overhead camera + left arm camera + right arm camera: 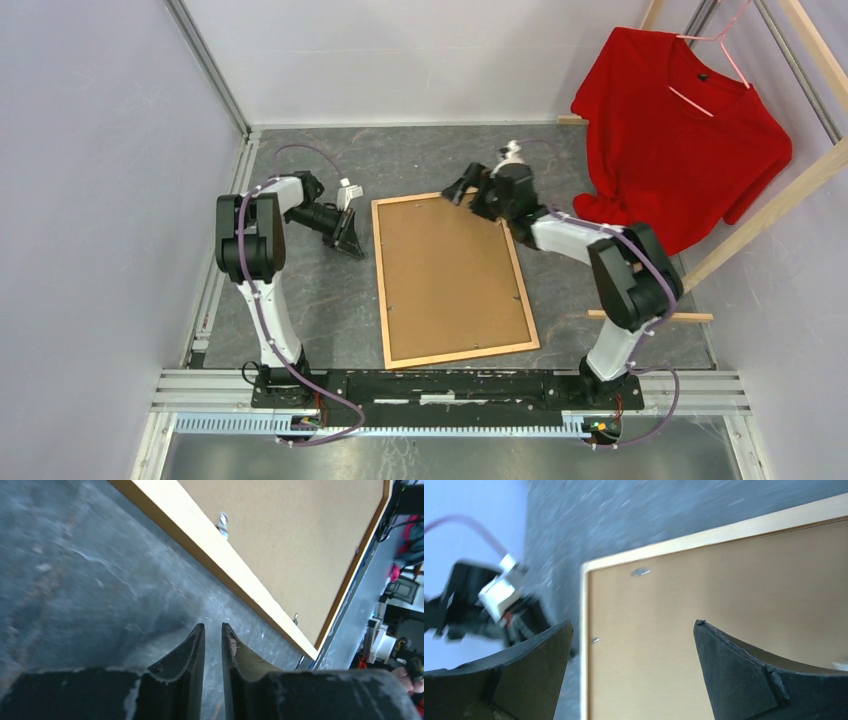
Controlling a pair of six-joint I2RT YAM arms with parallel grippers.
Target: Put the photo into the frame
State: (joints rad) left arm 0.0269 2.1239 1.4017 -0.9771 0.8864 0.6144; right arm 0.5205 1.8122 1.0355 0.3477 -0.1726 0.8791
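From above, the frame (460, 354) lies flat on the bench (300, 290) between the arms, its brown backing board (450, 275) facing up; a red T-shirt (680, 130) hangs at far right. The left pincer (352, 243) sits just beside the frame's left rail; only its wrist view shows the fingers (192, 650) a thin slit apart, gripping nothing, and a metal clip (222, 520) by the rail. The right pincer (633, 622) hovers over the frame's far edge, spread wide, empty
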